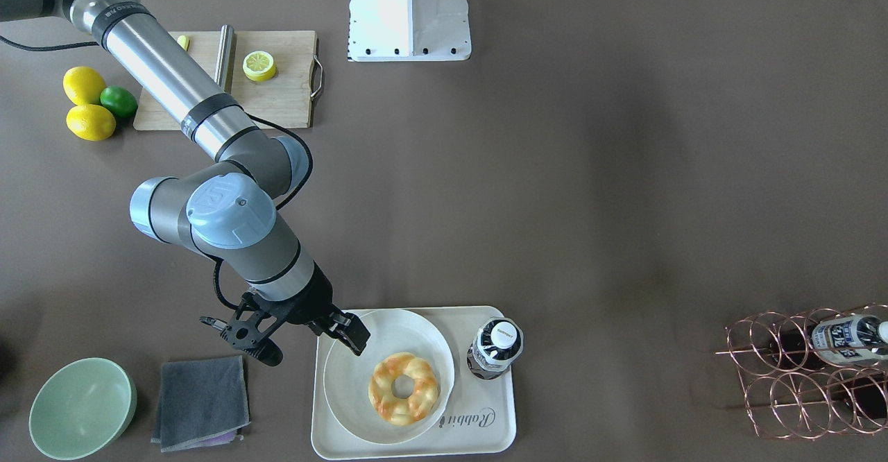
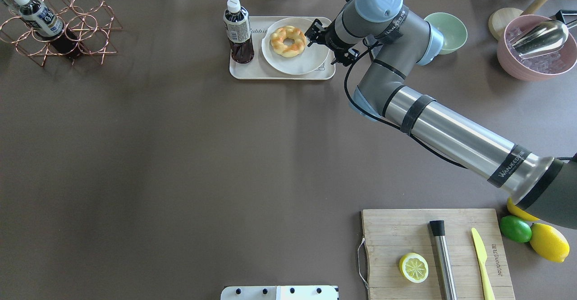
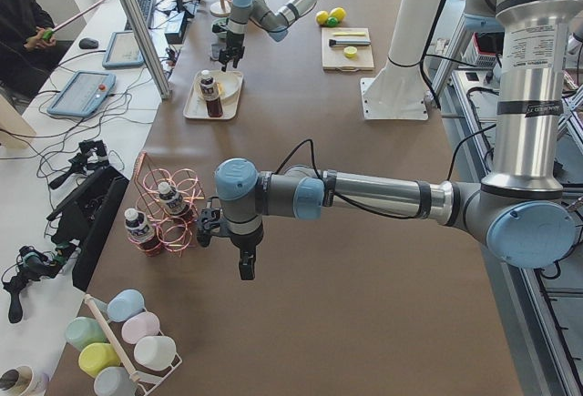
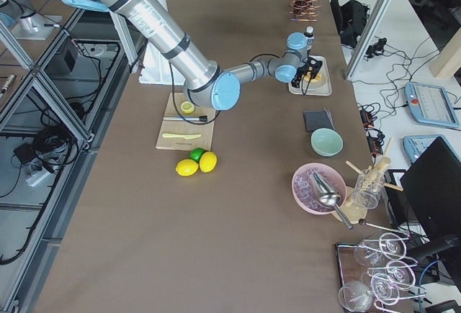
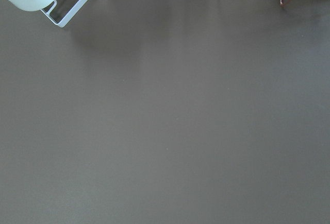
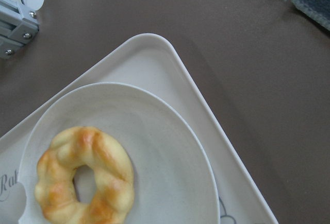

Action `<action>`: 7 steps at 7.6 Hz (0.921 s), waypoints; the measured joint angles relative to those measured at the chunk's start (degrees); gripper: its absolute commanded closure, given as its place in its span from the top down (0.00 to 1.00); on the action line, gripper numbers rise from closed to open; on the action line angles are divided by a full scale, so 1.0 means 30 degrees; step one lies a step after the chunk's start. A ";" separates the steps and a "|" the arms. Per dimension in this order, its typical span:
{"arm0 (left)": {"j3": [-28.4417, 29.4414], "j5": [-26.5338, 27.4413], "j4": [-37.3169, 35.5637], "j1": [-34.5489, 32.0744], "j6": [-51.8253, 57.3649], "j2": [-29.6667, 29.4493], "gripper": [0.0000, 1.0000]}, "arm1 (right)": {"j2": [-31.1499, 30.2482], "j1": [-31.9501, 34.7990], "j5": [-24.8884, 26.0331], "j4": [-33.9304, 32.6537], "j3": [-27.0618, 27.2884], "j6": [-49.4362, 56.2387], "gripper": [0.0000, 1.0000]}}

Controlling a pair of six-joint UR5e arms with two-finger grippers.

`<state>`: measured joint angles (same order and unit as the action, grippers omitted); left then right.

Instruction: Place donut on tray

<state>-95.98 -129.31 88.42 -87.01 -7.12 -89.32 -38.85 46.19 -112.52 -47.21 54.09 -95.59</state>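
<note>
The donut (image 1: 404,387), golden with orange-brown streaks, lies on a round off-white plate (image 1: 347,372) that sits on the cream tray (image 1: 485,434) with "Rabbit" script. It also shows in the overhead view (image 2: 288,41) and the right wrist view (image 6: 85,175). My right gripper (image 1: 312,347) is open and empty, hovering at the plate's edge beside the donut, with one finger over the plate rim. My left gripper (image 3: 246,269) shows only in the exterior left view, over bare table far from the tray, so I cannot tell whether it is open or shut.
A dark drink bottle (image 1: 494,347) stands on the tray beside the plate. A grey cloth (image 1: 201,401) and a green bowl (image 1: 82,406) lie near the right gripper. A cutting board (image 1: 284,94) with a lemon half (image 1: 259,65) and a copper wire rack (image 1: 812,372) are further off.
</note>
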 measured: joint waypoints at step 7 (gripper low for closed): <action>-0.0022 -0.0014 -0.0003 0.0000 -0.0039 -0.0137 0.98 | -0.1342 0.0411 -0.0235 -0.0025 0.2859 0.0190 1.00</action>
<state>-96.04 -129.35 88.41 -87.01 -7.24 -89.73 -42.87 47.43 -113.22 -47.29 62.67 -95.02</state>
